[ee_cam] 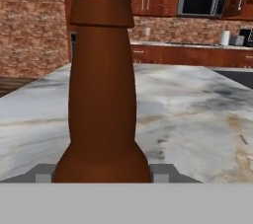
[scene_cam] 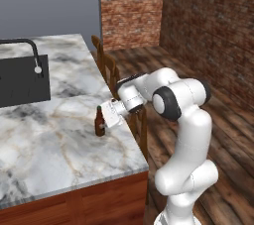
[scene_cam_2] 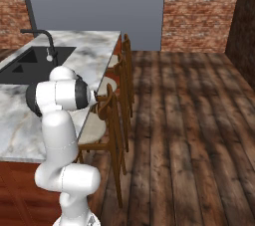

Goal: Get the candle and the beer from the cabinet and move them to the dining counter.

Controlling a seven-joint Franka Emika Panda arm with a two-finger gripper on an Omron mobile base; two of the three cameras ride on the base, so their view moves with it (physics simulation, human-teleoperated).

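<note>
stood the brown glass beer bottle with green cap upright on the white-grey marble dining counter, two-finger gripper jaws apparently clasping it; release needed next.

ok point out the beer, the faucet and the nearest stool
beer [ee_cam: 101, 94], hand view, on its brown body
faucet [scene_cam: 31, 50], left base view, on the black spout's bend
stool [scene_cam_2: 94, 126], right base view, on its pale seat

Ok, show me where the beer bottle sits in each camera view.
Left base view: beer stands at the dining counter near edge, against the gripper.
Right base view: not in it, behind the arm.
Hand view: beer fills the centre, close up.
Shared landmark: the marble top.
</note>
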